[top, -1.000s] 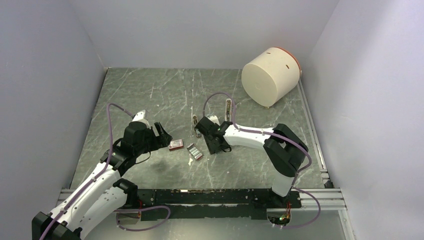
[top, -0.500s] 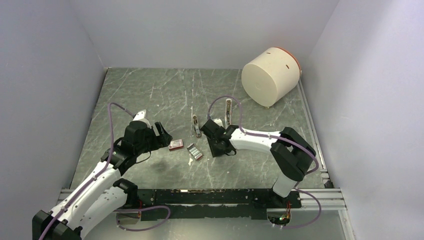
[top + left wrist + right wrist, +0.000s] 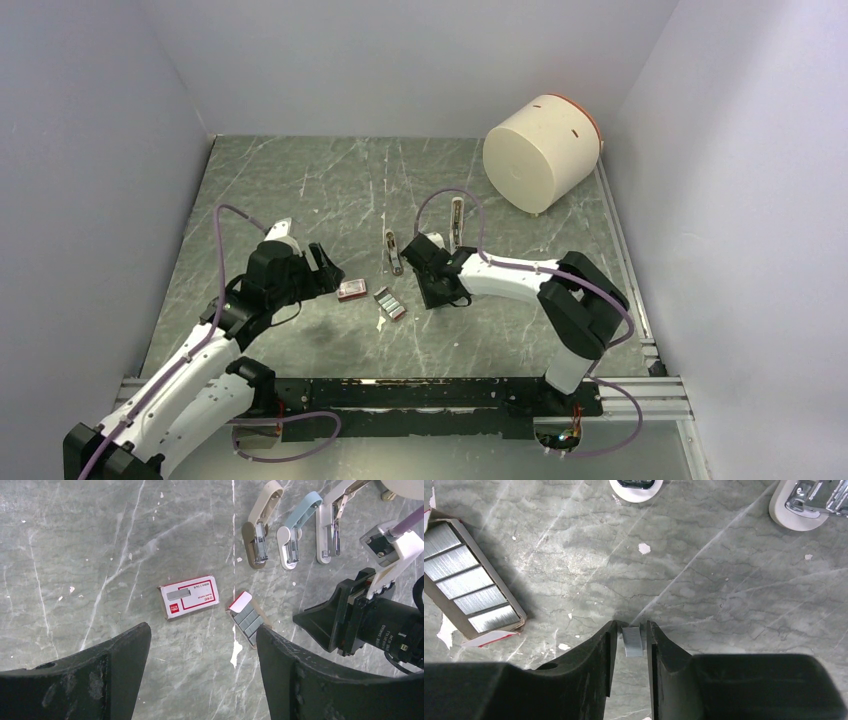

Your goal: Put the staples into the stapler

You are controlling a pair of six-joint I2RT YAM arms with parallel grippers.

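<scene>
Narrowed since earlier, my right gripper is closing around a staple strip on grey marbled tabletop; left gripper is hanging spread; red box print unreadable.

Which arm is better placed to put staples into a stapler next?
Right. The right gripper brackets a staple strip, with open staplers just ahead. The left gripper hangs open, empty, above the red box.
</scene>
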